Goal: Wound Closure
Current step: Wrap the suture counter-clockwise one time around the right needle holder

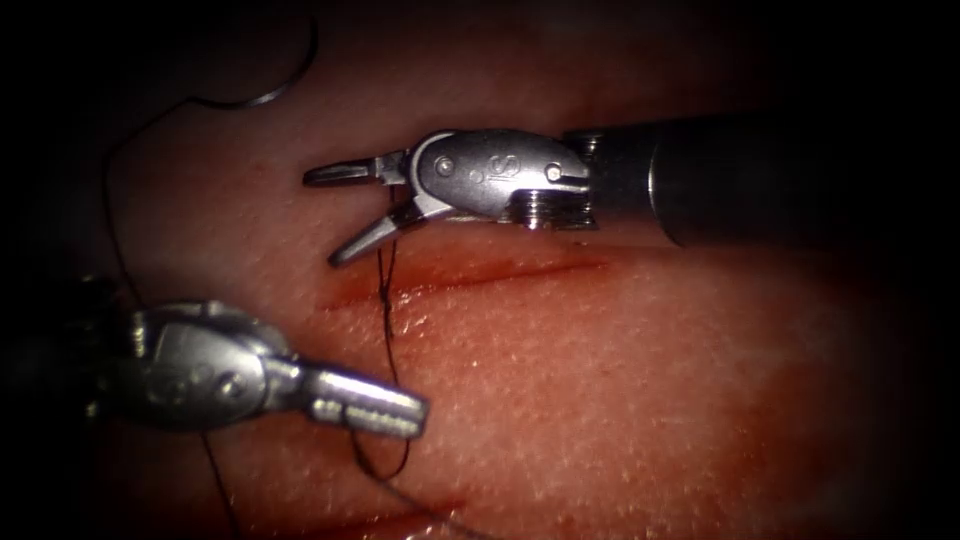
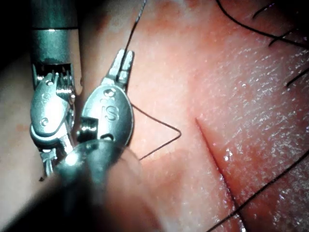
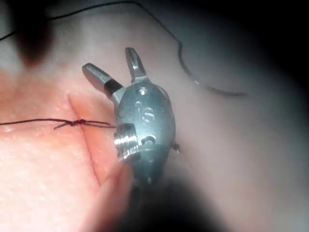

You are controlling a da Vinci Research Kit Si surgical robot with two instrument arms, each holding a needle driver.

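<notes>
Tissue (image 1: 620, 380) lies under both tools, its cut (image 1: 470, 277) running across the endoscope view just below your right gripper (image 1: 335, 215). That gripper stands wide open and holds nothing; its lower jaw hangs right above the stitch, where two strands of thread (image 1: 385, 290) cross the cut near its left end. In the right wrist view a small knot (image 3: 77, 123) sits on the thread at the cut, so at least one throw looks tied there.

Your left gripper (image 1: 375, 408) is below the cut with its jaws closed or nearly so. Thread loops just beside its tip, but you cannot tell from these views whether it is pinched or merely passing by.

The needle (image 1: 275, 75) lies free on the tissue, well away at the upper left, out of the tissue and in neither tool. Its thread trails down the left side past the left tool.

As a judgement: one stitch is placed and knotted at the left end of the cut. The rest of the cut to the right is open, and the tails look uncut.
</notes>
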